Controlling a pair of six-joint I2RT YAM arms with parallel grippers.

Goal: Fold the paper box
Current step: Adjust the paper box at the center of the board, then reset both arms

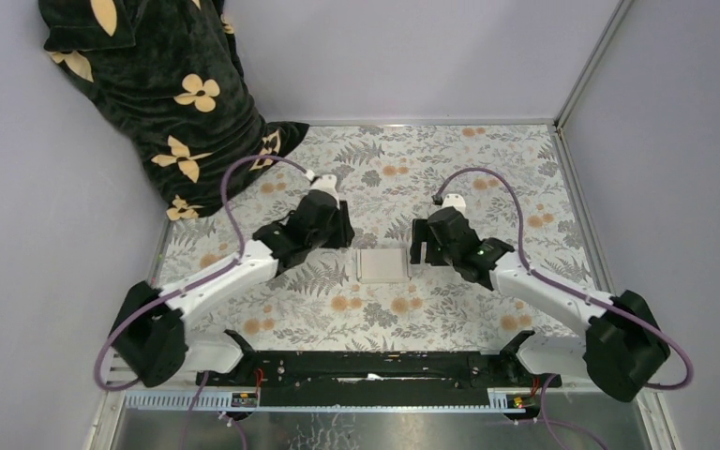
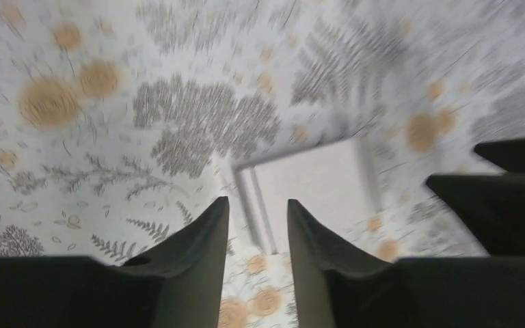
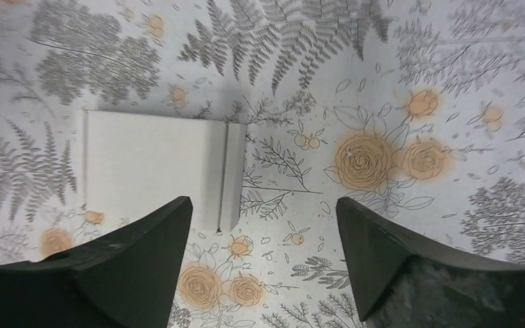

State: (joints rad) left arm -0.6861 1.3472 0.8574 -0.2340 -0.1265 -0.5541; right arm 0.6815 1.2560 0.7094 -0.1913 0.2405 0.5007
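Note:
The paper box [image 1: 382, 265] is a small white folded square lying flat on the floral tabletop between my two arms. My left gripper [image 1: 344, 232] hovers just left of and behind it, and my right gripper [image 1: 419, 249] is close by its right edge. The left wrist view is blurred; there the paper box [image 2: 314, 184] lies just beyond the left gripper [image 2: 256, 205], which is open and empty. Seen from the right wrist, the paper box [image 3: 154, 164] lies ahead and left of the wide-open, empty right gripper [image 3: 263, 203], with a folded edge strip on its right side.
A dark cloth with yellow flowers [image 1: 150, 84] is heaped in the back left corner. Grey walls close in the table on the left, back and right. A black rail [image 1: 375, 366] with the arm bases runs along the near edge.

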